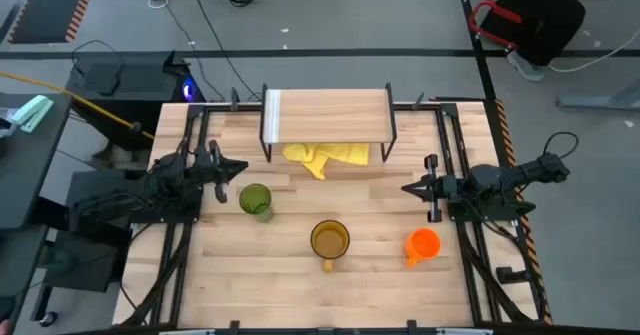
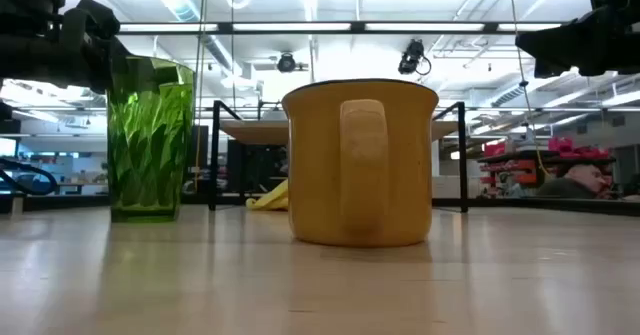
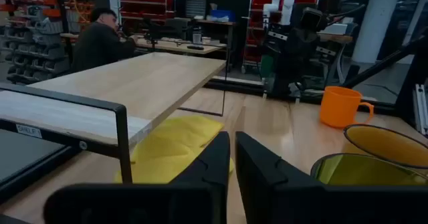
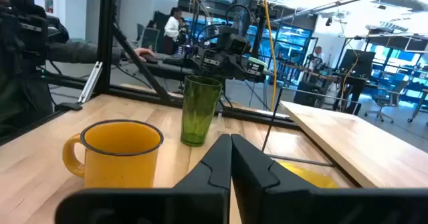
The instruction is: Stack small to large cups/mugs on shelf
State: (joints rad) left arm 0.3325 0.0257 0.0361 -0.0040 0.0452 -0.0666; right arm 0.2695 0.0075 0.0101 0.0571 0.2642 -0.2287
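Fingers pressed together on both my grippers, each one empty. My left gripper [image 1: 238,167] hovers over the left side of the large wooden tabletop [image 1: 370,285], just beside the tall olive-green translucent plastic tumbler [image 1: 255,200], which stands upright. My right gripper [image 1: 412,187] hovers over the right side, near the small bright orange plastic mug [image 1: 423,244], whose handle points toward the front edge. Between and in front of those two stands the amber-yellow opaque mug with a handle [image 1: 329,240], upright, handle also toward the front edge. All three vessels rest on the tabletop, apart from one another. At the back of the table stands the small low shelf with a light wooden top board and thin black wire legs [image 1: 326,114]; its board carries nothing. A crumpled yellow cloth [image 1: 325,155] lies on the tabletop, partly under the shelf's front edge. Beyond the table, a person in dark clothing [image 3: 99,42] sits at a bench.
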